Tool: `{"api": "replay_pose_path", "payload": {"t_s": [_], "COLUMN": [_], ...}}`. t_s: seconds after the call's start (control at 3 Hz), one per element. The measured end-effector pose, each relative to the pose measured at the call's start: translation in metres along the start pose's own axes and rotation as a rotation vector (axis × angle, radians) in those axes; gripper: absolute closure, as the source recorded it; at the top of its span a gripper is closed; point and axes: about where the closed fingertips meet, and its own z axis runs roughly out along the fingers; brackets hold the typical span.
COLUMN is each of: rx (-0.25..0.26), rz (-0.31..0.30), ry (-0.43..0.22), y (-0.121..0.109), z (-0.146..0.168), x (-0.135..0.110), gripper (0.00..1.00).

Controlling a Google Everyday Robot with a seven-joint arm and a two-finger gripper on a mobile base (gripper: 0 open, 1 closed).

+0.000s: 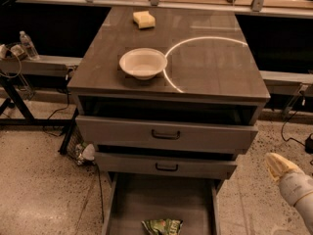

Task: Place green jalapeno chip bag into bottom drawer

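Observation:
The green jalapeno chip bag (162,226) lies crumpled on the flat grey floor of the bottom drawer (146,199), which is pulled out at the lower edge of the camera view. My gripper (279,165) is at the lower right, beside the cabinet, above the speckled floor and well to the right of the drawer. It holds nothing and is apart from the bag.
Two upper drawers (166,135) with dark handles sit slightly open above. A white bowl (143,62) and a yellow sponge (144,19) rest on the cabinet top (215,67). Cables and a dark stand (14,102) are at the left; a water bottle (28,44) stands on a ledge.

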Motion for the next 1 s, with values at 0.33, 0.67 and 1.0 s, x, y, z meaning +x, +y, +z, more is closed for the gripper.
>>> {"api": "replay_pose_path", "payload": {"t_s": [0.33,0.67,1.0], "rx": [0.116,0.277,0.405], "rz": [-0.069,-0.156,-0.22], "ry": [-0.011,-0.003,0.008], "y": [-0.026,-0.068,-0.1], "z": [0.03,0.075,0.11], "x": [0.01,0.028,0.051], "gripper": [1.0,1.0,1.0]}}
